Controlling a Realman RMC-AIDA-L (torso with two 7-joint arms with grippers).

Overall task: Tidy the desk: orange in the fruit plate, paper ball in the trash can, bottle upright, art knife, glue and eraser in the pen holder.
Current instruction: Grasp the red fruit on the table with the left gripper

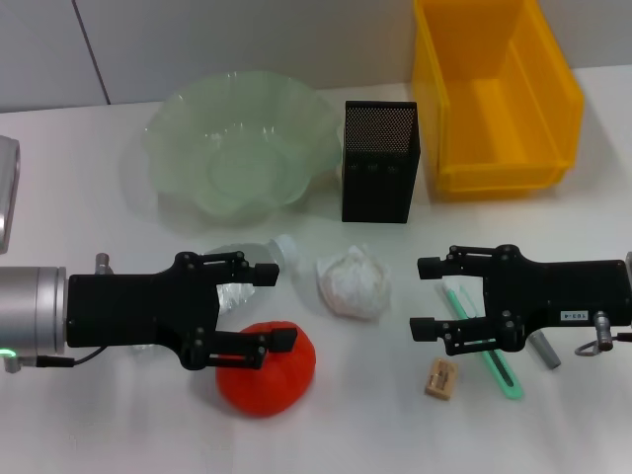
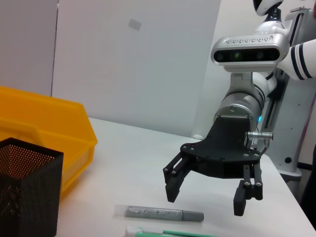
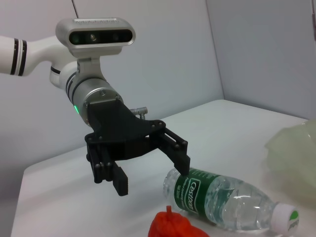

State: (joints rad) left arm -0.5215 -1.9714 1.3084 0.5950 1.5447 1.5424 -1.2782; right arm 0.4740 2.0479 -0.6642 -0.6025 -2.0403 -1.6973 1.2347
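Head view: one orange [image 1: 265, 370], one paper ball [image 1: 354, 281], one lying bottle [image 1: 249, 269], one eraser [image 1: 440, 378], one pen holder [image 1: 379, 161], one fruit plate [image 1: 237, 143]. The left gripper [image 1: 275, 307] reaches in level, jaws wide over the orange's top.

Left wrist view: the right gripper [image 2: 206, 196] hangs spread, empty, above the glue [image 2: 163, 214].

Right wrist view: the left gripper's spread fingers hover above bottle and orange.

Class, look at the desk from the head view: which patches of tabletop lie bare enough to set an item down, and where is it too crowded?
Bare tabletop: the front strip between the orange and the eraser, and the patch between the pen holder and the right claw. Crowded: around the left claw, where the bottle, orange and paper ball cluster.
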